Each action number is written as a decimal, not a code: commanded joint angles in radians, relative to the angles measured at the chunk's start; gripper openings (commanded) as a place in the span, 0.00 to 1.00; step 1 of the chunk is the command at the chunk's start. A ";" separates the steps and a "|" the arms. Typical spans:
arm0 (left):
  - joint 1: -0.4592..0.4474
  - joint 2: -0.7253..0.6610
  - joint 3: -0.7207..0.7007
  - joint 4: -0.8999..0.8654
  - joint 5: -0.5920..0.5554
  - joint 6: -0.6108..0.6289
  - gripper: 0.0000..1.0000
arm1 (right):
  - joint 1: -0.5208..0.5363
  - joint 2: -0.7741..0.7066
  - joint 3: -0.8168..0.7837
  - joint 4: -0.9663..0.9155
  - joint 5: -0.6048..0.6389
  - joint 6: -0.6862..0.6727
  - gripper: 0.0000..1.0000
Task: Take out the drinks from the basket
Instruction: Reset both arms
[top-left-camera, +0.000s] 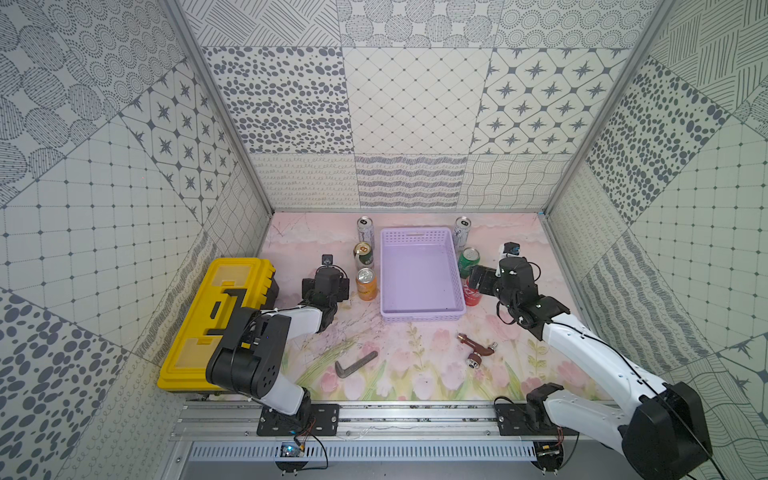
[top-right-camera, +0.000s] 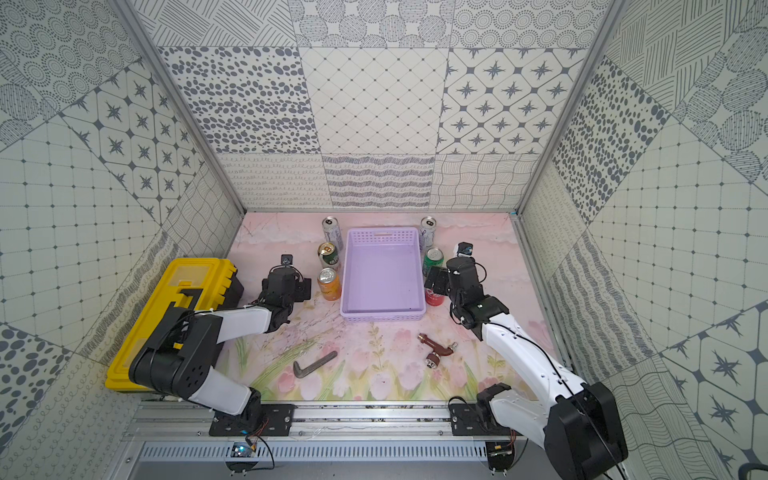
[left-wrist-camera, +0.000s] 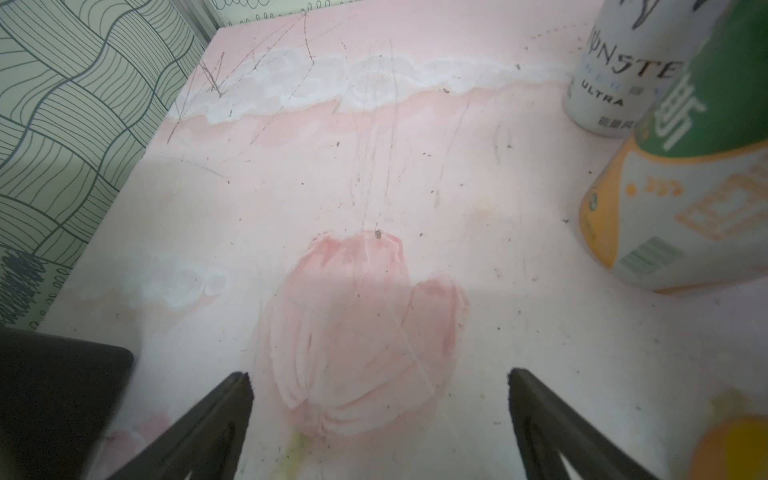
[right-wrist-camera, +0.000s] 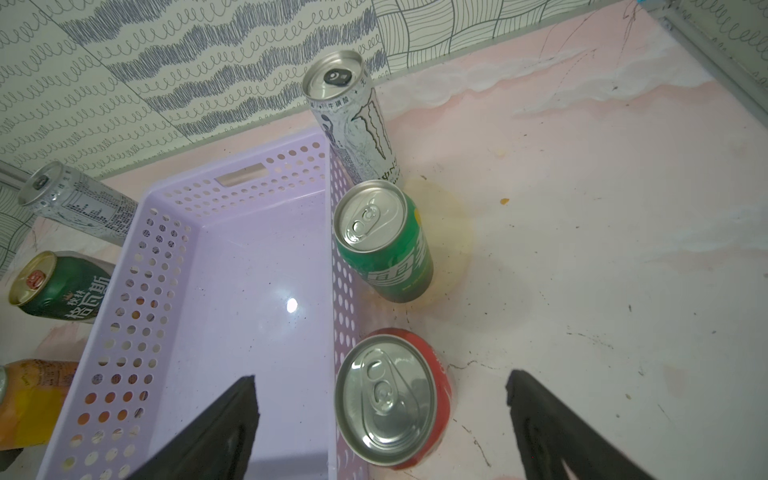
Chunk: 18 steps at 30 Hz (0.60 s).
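My left fingers (left-wrist-camera: 379, 374) gape wide and empty beside the orange can (top-left-camera: 366, 283). Three cans (top-left-camera: 363, 254) stand left of the basket (top-left-camera: 422, 316) and three right, all on the worktop. The basket is bare. My right fingers (right-wrist-camera: 380, 376) hang spread over the red can (right-wrist-camera: 390, 399), gripping nothing. The job isn't done yet.

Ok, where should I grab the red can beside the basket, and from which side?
Take the red can by its round wall just under the rim, coming from the open side away from the basket. It stands upright, close against the basket's wall, so a finger likely won't fit there.
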 joint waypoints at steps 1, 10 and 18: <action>0.020 -0.006 -0.040 0.192 0.039 0.002 1.00 | -0.004 -0.020 -0.015 0.041 0.022 -0.014 0.97; 0.056 -0.017 -0.052 0.191 0.067 -0.043 1.00 | -0.005 -0.073 -0.064 0.121 0.054 -0.057 0.97; 0.101 -0.013 -0.156 0.348 0.196 -0.066 1.00 | -0.006 -0.109 -0.095 0.163 0.082 -0.075 0.97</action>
